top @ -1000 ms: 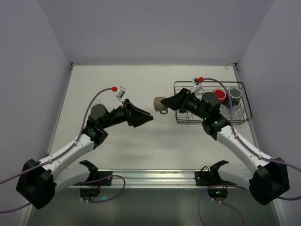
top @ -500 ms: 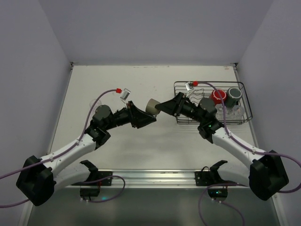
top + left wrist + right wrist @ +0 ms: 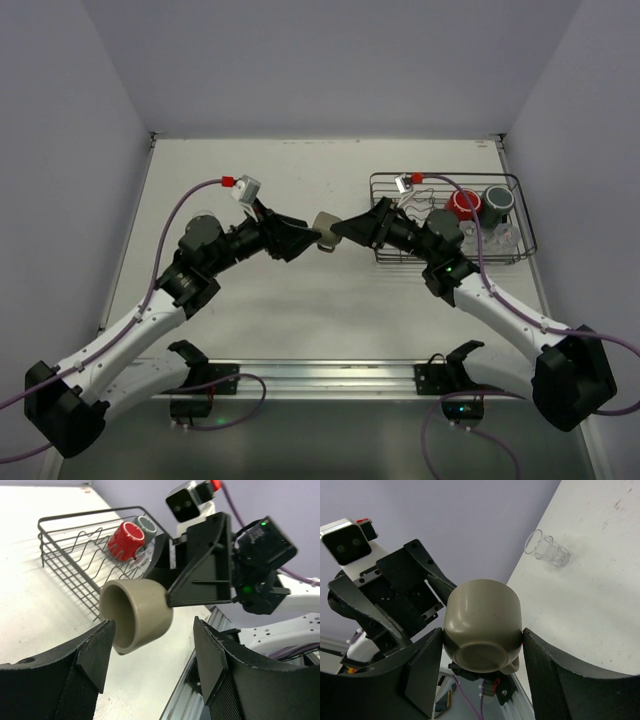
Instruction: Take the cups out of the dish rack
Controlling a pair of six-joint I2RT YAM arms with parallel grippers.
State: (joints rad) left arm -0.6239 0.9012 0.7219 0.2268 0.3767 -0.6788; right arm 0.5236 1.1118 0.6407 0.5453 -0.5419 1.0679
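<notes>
Left wrist view puts you mid-handover: your right claw (image 3: 481, 652) grips the mug (image 3: 135, 612), your left claw (image 3: 152, 640) gapes just short of it, so bring left onto the mug and close, then release right.

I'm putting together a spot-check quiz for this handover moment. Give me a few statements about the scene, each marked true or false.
1. The right pincer grips the olive-tan mug. True.
2. The left pincer has clamped shut on the mug. False: its jaws stand open just short of the mug.
3. The red cup sits on the table outside the dish rack. False: it is inside the rack, next to the dark grey cup.
4. A clear tumbler is on the table, outside the rack. True.
</notes>
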